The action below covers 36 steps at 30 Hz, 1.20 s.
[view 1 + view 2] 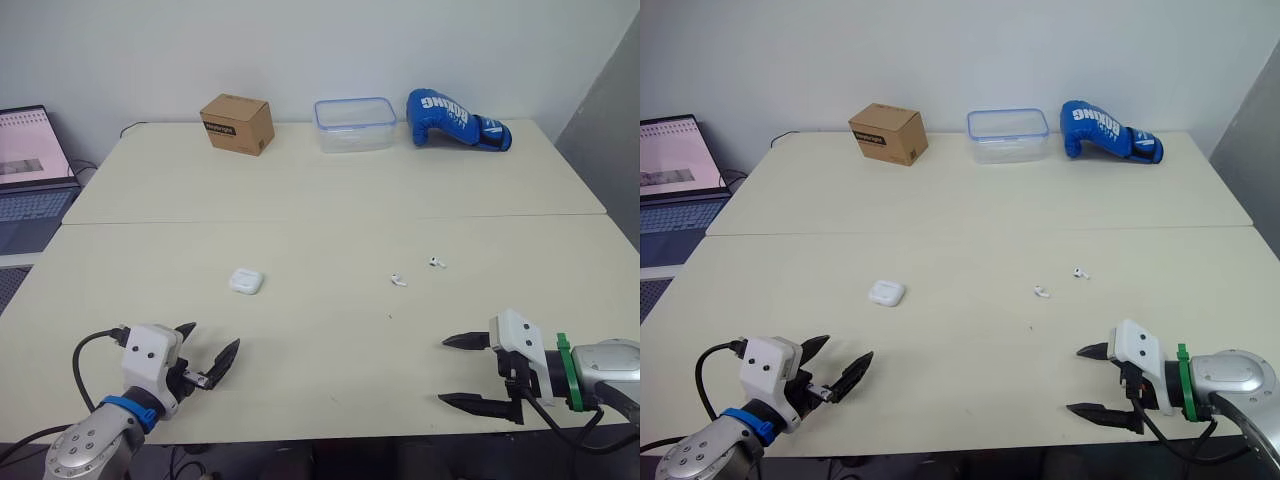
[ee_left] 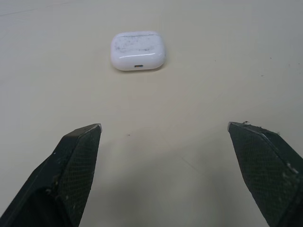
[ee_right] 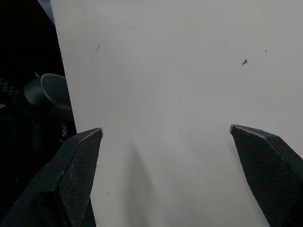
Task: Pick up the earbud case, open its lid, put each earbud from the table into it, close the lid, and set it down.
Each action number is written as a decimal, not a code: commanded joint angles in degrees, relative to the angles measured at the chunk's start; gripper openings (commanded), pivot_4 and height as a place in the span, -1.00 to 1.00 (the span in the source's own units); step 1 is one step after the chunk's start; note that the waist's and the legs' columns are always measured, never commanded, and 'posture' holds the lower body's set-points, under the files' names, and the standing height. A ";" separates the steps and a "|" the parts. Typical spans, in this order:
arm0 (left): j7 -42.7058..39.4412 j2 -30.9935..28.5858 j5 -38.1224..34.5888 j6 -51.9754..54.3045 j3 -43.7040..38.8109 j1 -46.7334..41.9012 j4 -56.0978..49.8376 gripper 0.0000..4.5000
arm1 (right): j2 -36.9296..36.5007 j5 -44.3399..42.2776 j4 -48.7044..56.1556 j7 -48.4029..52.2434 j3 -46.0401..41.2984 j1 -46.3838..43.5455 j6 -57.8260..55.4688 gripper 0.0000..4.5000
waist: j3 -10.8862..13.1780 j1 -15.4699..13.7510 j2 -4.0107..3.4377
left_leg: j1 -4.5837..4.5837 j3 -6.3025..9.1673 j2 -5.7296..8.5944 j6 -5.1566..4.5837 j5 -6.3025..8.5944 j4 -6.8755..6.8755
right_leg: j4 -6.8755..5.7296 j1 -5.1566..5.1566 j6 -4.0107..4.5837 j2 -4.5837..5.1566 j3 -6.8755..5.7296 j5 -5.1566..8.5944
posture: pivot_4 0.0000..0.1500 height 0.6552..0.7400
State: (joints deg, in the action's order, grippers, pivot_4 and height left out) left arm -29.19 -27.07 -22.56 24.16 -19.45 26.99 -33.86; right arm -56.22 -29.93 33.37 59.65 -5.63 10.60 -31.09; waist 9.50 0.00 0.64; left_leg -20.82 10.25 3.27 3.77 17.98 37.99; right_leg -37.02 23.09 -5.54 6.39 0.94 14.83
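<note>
A white earbud case [image 1: 245, 281] lies shut on the cream table, left of centre; it also appears ahead of the left fingers as the case [image 2: 138, 50]. Two white earbuds lie apart to its right: one earbud [image 1: 398, 280] and another earbud [image 1: 437, 263] a bit farther back. My left gripper [image 1: 207, 352] hovers open near the front edge, short of the case, with nothing between its fingers. My right gripper [image 1: 448, 371] is open at the front right, empty, pointing left over bare table near the front edge.
At the back of the table [image 1: 330, 190] stand a brown cardboard box [image 1: 237, 123], a clear plastic container with a blue rim [image 1: 355, 124] and a blue boxing glove [image 1: 455, 119]. A laptop [image 1: 30, 165] sits on a surface off the table's left side.
</note>
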 commanded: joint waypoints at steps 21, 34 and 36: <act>4.52 -0.12 -2.45 4.82 -2.76 -8.53 1.09 0.99 | 1.16 -1.41 -0.12 -0.91 -1.04 -9.00 0.03 1.00 | 0.00 0.03 0.00 | 0.02 0.00 0.00 0.01 -0.01 0.02 | -0.05 0.00 0.00 0.00 -0.01 0.00 | 1.00 0.78; 4.53 -0.50 0.55 5.00 4.74 -22.63 12.40 0.99 | 4.94 3.23 -8.15 -0.53 5.07 -26.65 4.09 1.00 | -0.01 0.16 0.00 | 0.01 0.01 0.00 0.24 -0.14 0.01 | -0.03 0.05 0.00 0.00 0.00 -0.01 | 1.00 0.78; 4.74 0.29 1.47 4.05 5.66 -23.47 14.54 0.99 | 6.47 3.51 -8.87 -1.60 5.35 -28.34 3.91 1.00 | -0.01 0.16 0.00 | 0.00 0.02 0.00 0.25 -0.14 0.01 | -0.04 0.08 0.00 -0.01 0.00 -0.01 | 1.00 0.78</act>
State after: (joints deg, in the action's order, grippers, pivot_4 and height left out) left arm -24.99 -27.12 -21.99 29.82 -13.99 4.11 -19.54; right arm -50.11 -26.48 24.06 58.95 0.27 -16.53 -28.19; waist 9.50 0.16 0.64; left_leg -20.82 10.27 3.28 4.02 17.84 38.00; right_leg -37.06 23.17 -5.53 6.39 0.95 14.82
